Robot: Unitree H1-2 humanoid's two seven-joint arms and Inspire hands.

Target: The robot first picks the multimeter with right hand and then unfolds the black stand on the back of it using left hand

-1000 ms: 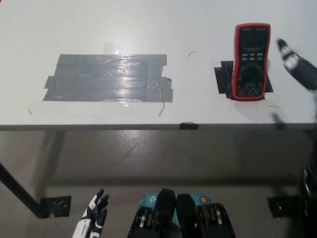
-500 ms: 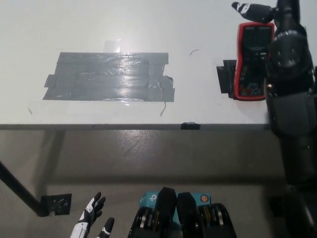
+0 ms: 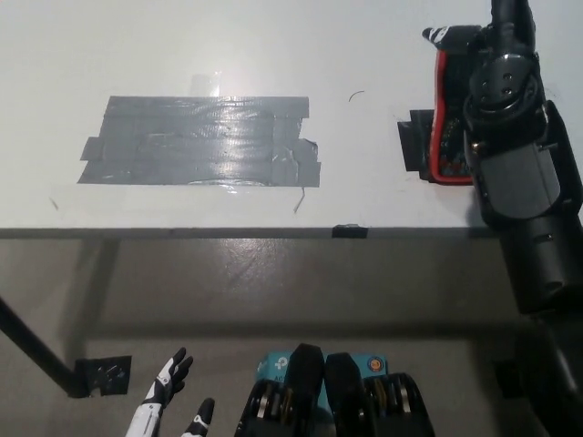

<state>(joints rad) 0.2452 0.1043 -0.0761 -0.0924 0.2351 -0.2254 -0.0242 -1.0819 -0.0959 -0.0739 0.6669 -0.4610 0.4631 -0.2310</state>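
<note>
The red multimeter [image 3: 441, 127] lies face up on a black tape patch [image 3: 414, 141] at the table's far right. Only its left edge and a strip of its dark face show. My black right arm [image 3: 515, 173] reaches in from the lower right and lies across most of it. The right hand [image 3: 469, 41] sits over the meter's top end; whether it grips the meter is hidden by the arm. The black stand on the back is not visible. My white left hand [image 3: 168, 401] hangs low at the bottom left, below the table, open and holding nothing.
A large patch of grey tape [image 3: 205, 141] covers the left middle of the white table [image 3: 273, 55]. The table's front edge [image 3: 228, 233] carries a small black mark [image 3: 349, 230]. Below it are a dark table leg [image 3: 32, 350] and a floor bracket [image 3: 102, 375].
The right arm has swung in from the right and shifted left over the multimeter, covering more of it. The left hand has sunk slightly lower.
</note>
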